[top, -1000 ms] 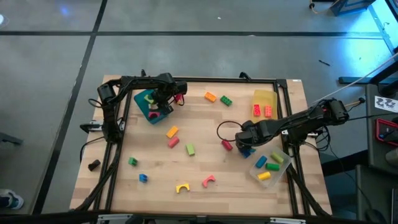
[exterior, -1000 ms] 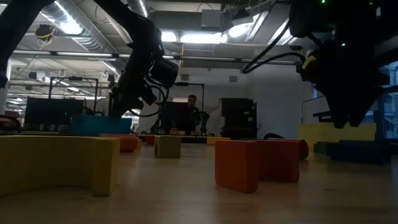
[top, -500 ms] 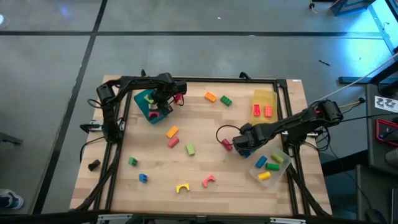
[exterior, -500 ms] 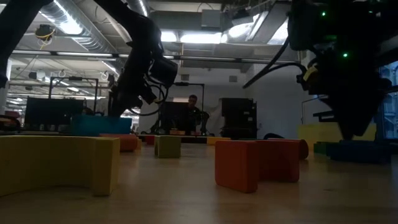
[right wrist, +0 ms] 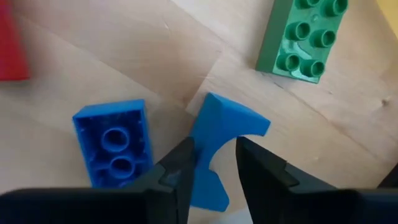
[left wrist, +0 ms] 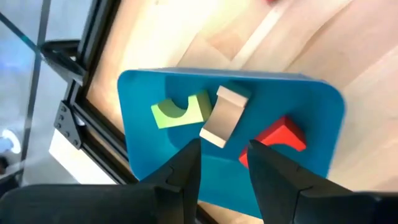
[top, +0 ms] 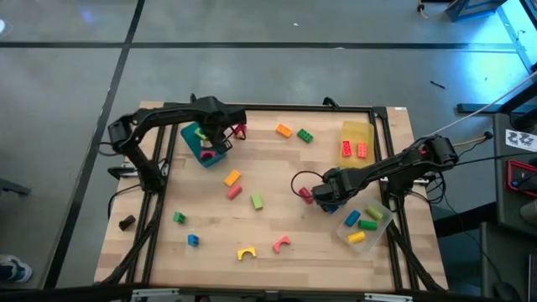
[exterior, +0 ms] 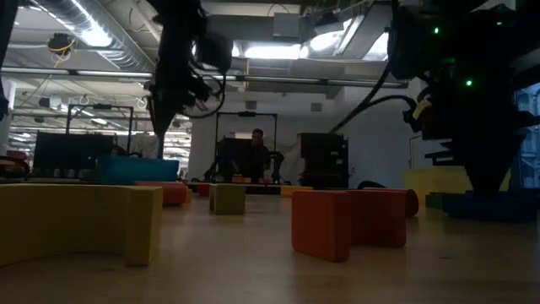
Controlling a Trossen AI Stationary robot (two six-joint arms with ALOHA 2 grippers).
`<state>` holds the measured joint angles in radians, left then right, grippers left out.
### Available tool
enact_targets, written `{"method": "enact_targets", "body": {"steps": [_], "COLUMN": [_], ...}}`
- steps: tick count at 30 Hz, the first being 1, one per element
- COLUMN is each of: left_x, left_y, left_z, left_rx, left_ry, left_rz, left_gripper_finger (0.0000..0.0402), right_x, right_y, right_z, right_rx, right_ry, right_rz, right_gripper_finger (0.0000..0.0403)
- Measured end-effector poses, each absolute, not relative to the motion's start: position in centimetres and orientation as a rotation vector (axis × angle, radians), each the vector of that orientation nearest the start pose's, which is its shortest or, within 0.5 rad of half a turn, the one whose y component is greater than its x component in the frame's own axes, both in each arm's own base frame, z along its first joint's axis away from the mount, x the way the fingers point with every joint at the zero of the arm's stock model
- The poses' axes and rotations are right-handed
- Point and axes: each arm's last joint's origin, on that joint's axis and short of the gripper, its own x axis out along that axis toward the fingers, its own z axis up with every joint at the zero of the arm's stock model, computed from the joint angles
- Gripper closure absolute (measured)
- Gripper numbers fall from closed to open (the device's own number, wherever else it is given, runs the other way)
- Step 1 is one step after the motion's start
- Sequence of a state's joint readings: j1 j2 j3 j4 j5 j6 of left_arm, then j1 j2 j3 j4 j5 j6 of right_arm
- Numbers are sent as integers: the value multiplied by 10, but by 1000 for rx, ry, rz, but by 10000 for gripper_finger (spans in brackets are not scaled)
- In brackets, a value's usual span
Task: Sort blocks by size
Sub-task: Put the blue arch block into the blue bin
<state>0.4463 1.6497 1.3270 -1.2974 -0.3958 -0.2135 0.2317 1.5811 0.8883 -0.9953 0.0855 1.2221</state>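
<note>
Wood table point(top: 268, 214) | teal tray point(left wrist: 149, 174): three blocks | right gripper point(right wrist: 214, 163) clamps blue arch point(right wrist: 217, 137) | left gripper point(left wrist: 224, 163) apart

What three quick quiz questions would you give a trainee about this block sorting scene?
1. True or false: the right pincer is empty.
2. Which tray does the left pincer hover over? A teal, B yellow, C clear.
3. Fill in: the brick lying underside up near the right pincer is ____.

Key
1. False: it is shut on the blue arch.
2. A: the teal tray.
3. Blue: the blue brick.
</note>
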Motion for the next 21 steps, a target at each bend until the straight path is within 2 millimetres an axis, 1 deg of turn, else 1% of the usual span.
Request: {"method": "enact_targets", "body": {"steps": [5,12,15,19,21], "left_x": [252,255,260,264,264], "left_y": [124,111,105,95,90], "left_z": [263,270,276,285,290], "left_rx": [-176,-139,-120,-91,-77], "left_ry": [1535,1492,1416,1319,1286], "left_rz": [806,770,752,718,702], "left_gripper_finger": [286,286,286,286,286], "right_x": [235,241,242,242,244], "right_y": [53,54,54,53,52], "right_z": [152,140,139,141,145], "right_rx": [618,562,536,472,415], "right_ry": [1498,1530,1539,1538,1543], "right_rz": [-895,-844,-808,-786,-775], "right_gripper_finger": [285,288,308,357,365]}}
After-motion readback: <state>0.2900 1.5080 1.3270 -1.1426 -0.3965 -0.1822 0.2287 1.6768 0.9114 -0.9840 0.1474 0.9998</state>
